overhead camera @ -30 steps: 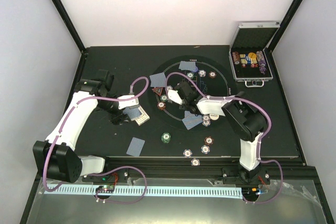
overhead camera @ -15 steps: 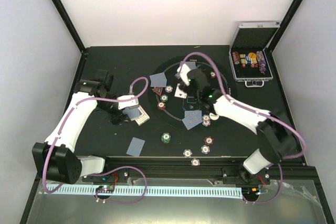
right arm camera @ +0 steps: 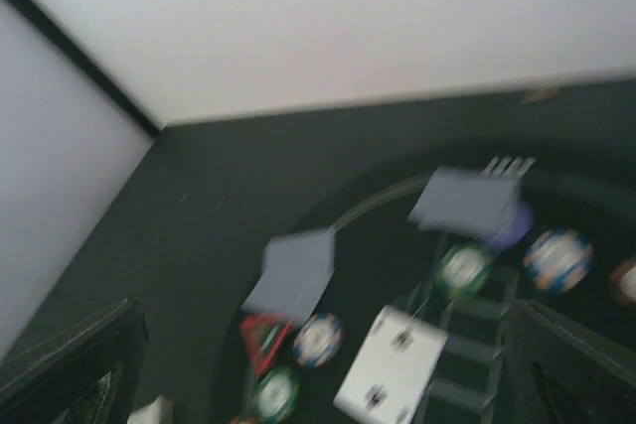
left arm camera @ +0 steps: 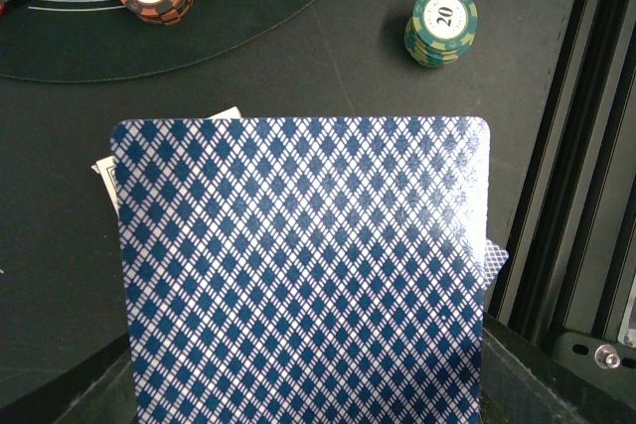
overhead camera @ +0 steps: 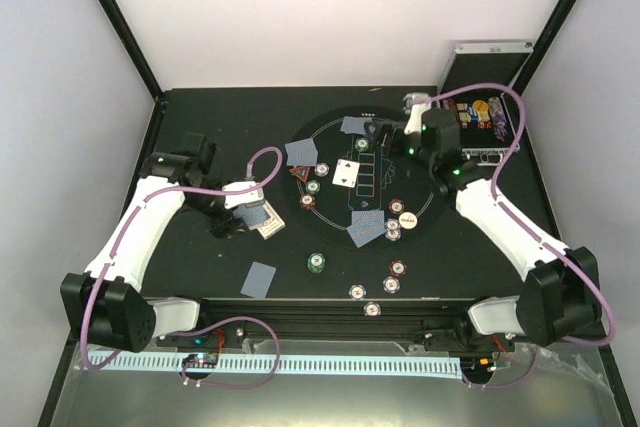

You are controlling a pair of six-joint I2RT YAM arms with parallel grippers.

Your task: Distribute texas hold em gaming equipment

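On the black table (overhead camera: 230, 117) between white walls (overhead camera: 320, 17), left fingers (left arm camera: 537, 382) clamp cards (left arm camera: 298, 275); right fingers (right arm camera: 70, 364) spread empty.

Table (left arm camera: 328, 67) matt, faintly scuffed; card (left arm camera: 298, 275) smooth, slight sheen.

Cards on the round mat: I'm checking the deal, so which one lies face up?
The white card near the middle of the round mat, showing a dark pip. The other cards on it all show their blue patterned backs.
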